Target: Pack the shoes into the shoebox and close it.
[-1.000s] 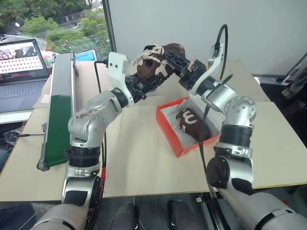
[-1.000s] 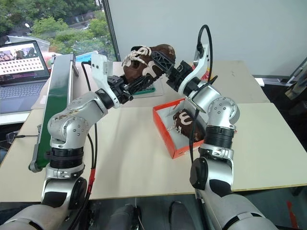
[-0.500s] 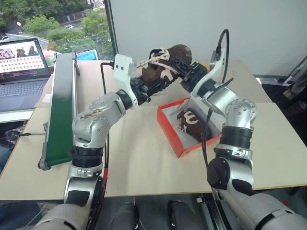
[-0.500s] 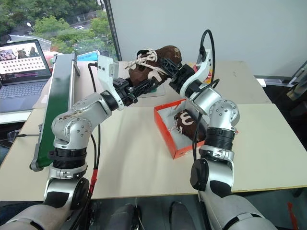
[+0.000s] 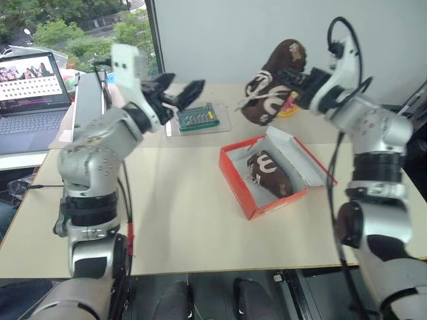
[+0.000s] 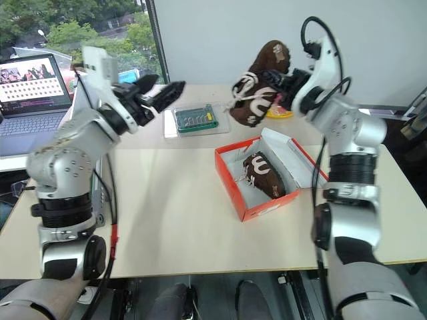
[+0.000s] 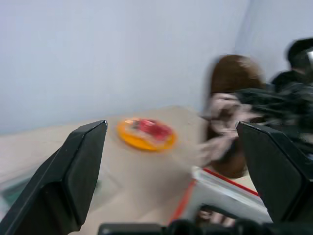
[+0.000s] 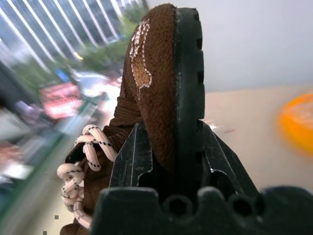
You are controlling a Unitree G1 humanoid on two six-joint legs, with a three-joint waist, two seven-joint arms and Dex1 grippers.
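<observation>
The right gripper (image 5: 293,79) is gripping one shoe (image 5: 272,83) in closed fingers, up in the air at about twelve o'clock from the open shoebox (image 5: 275,175) on the surface, while the left gripper (image 5: 179,93) is hanging empty with fingers spread wide, off at ten o'clock. The held shoe is standing on end, long axis near upright, laces dangling; the packed shoe (image 5: 267,173) is lying diagonally inside. That one is taking up the middle, so the second risks jamming against it or snagging its laces on the rim.

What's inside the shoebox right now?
One dark brown shoe lies in the open shoebox, white logo showing. The box floor beneath it is covered. The other shoe is up in the right gripper.
</observation>
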